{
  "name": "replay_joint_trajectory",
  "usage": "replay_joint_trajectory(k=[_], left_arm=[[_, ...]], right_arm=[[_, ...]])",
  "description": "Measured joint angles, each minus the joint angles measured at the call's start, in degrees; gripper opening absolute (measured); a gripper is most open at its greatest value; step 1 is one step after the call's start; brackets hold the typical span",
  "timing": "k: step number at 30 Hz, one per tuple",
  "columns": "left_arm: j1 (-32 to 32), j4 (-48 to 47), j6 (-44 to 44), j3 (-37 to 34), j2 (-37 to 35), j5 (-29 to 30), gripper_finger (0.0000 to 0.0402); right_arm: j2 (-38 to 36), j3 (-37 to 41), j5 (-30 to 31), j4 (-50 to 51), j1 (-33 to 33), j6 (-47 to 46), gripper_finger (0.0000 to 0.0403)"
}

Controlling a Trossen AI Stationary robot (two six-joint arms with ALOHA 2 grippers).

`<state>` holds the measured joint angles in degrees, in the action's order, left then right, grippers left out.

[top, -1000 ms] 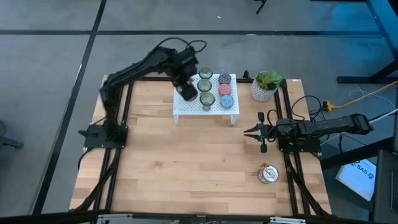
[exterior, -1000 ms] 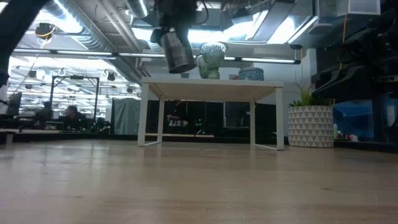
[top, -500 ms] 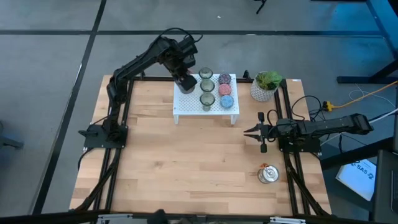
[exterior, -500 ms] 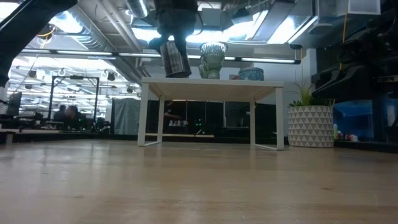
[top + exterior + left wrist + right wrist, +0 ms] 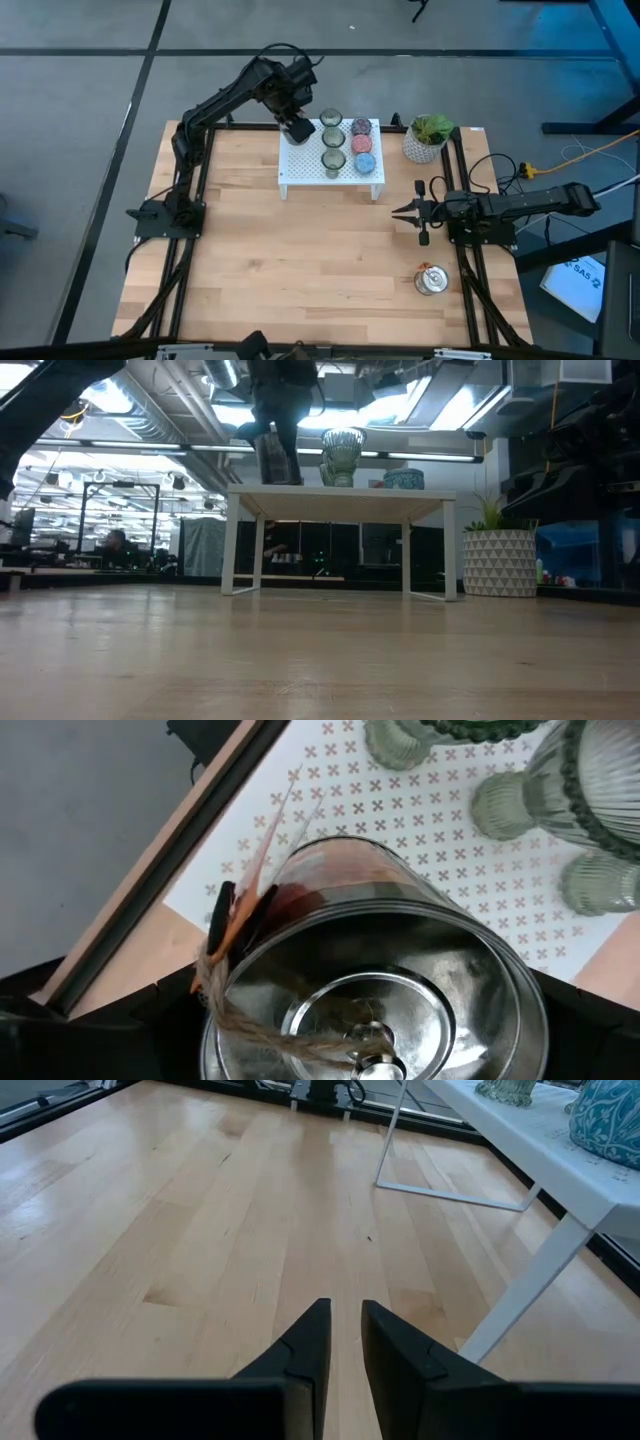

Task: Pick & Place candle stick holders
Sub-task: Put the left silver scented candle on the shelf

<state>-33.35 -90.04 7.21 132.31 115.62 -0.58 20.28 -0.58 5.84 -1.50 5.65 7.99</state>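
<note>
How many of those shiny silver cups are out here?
2. One silver cup is held by the left gripper at the back left corner of the white rack; the other silver cup stands on the wooden table, front right.

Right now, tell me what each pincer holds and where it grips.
Left pincer grips a shiny silver candle holder; grip point hidden. Right pincer holds nothing.

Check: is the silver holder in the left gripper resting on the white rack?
Cannot tell. Low view shows the silver holder at rack-top level, gripped by the left gripper, but neither contact nor gap shows plainly.
</note>
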Motion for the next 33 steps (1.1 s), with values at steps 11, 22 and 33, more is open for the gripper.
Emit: replay_joint_trajectory(k=[11, 22, 33], left_arm=[[0.6, 0.2, -2.3, 0.0, 5.0, 0.8, 0.0355], [0.2, 0.0, -2.3, 0.0, 5.2, 4.5, 0.0387], [0.2, 0.0, -0.3, 0.0, 5.2, 1.9, 0.0384]], right_arm=[[0.0, 0.0, 0.0, 0.0, 0.0, 0.0, 0.0063], [0.0, 0.0, 0.0, 0.0, 0.0, 0.0, 0.0063], [0.0, 0.0, 0.0, 0.0, 0.0, 0.0, 0.0063]])
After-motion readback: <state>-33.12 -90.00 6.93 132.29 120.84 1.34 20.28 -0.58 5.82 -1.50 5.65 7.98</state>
